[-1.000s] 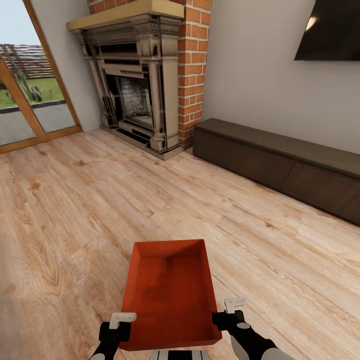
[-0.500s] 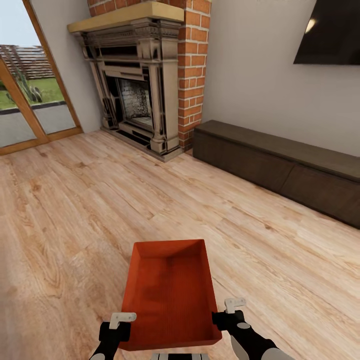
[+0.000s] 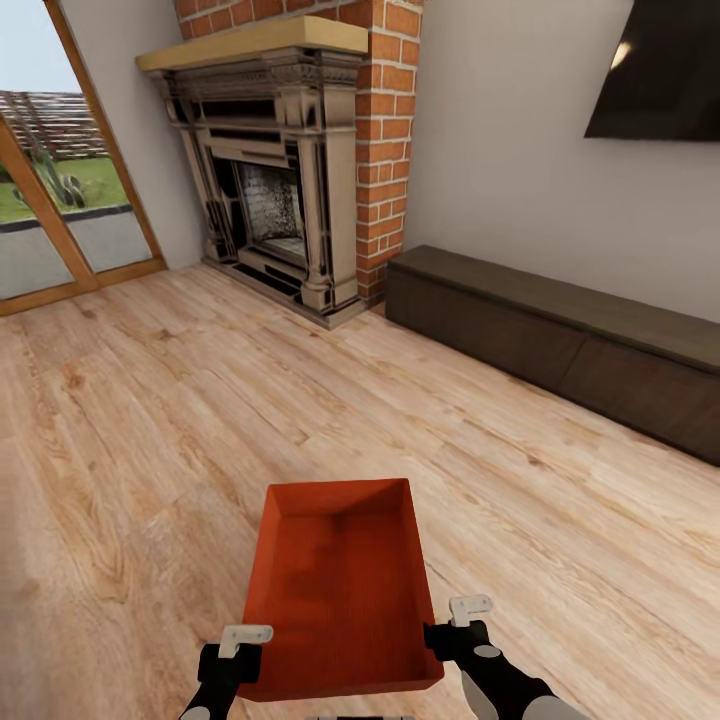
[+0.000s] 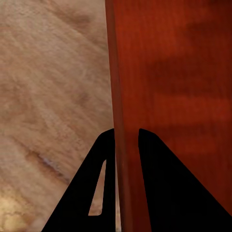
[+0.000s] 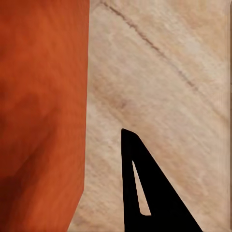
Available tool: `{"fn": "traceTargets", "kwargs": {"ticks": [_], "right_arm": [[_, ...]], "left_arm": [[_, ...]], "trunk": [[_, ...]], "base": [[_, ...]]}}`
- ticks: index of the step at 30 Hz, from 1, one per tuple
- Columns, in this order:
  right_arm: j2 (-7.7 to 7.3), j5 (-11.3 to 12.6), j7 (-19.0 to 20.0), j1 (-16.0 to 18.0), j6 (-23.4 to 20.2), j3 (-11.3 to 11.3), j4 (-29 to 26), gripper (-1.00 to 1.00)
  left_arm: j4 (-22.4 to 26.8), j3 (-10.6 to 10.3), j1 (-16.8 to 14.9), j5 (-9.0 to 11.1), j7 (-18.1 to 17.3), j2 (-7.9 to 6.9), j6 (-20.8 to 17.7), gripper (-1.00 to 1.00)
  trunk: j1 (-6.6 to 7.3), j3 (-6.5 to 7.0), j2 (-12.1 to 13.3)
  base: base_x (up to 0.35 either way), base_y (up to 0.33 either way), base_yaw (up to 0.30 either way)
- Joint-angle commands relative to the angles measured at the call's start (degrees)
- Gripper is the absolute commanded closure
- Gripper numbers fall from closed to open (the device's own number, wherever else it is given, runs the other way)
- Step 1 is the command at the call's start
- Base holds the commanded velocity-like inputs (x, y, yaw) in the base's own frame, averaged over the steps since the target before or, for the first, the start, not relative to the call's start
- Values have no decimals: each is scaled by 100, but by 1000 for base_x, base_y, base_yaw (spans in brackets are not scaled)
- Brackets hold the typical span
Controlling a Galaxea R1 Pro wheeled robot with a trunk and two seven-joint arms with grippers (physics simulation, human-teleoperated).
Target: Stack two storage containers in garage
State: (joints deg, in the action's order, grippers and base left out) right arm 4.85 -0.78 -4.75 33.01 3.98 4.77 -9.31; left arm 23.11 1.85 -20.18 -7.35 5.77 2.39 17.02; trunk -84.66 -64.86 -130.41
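fingers (image 4: pixel 108 159) of the left gripper (image 4: pixel 126 137) sit on either side of the orange-red storage container's (image 4: pixel 169 96) left wall, clamped on it, 1 dark finger outside and 1 inside the rim. in the head view the left gripper (image 3: pixel 243 655) meets that wall near the container's (image 3: pixel 338 590) near corner. on the other side, the right gripper (image 3: pixel 447 632) is pressed against the container's right wall near its near corner; the right wrist view shows 1 dark finger (image 5: pixel 145 188) standing off the outer face of the container (image 5: pixel 41 111) with wood floor (image 5: pixel 159 87) between them, so whether this gripper is clamped cannot be told. the container is held level between the 2 arms above the light wood-plank floor (image 3: pixel 150 420), open side up, long axis pointing away from the robot. beyond it stand the ornate fireplace (image 3: pixel 265 170) in the red-brick chimney (image 3: pixel 385 150), a long low dark-brown cabinet (image 3: pixel 560 335) against the pale wall, a black tv (image 3: pixel 665 70) above it, and a glazed wooden-framed door (image 3: pixel 60 190) showing grass outside.
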Motion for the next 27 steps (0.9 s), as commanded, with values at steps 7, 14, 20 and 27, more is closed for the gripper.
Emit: {"fn": "traceTargets", "kwargs": {"ticks": [7, 14, 20, 27], "right_arm": [[-37, -28, -70, 4, 15, -18, 8, 100], [-37, -28, -70, 4, 15, -19, 8, 100], [-37, -27, -70, 4, 15, -15, 8, 100], [-37, -28, -70, 4, 22, -13, 8, 100]], "left_arm": [[3, 87, -3, -29, 83, -2, 25, 100], [2, 87, -3, -26, 83, -2, 27, 100], [1, 87, -3, -29, 83, -2, 25, 100], [2, 87, -3, -27, 83, -2, 28, 100]], "trunk": [[155, 122, 281], [309, 248, 562], [441, 356, 802], [595, 481, 1083]], "base": [[0, 0, 0], [0, 0, 0], [0, 0, 0], [0, 0, 0]]}}
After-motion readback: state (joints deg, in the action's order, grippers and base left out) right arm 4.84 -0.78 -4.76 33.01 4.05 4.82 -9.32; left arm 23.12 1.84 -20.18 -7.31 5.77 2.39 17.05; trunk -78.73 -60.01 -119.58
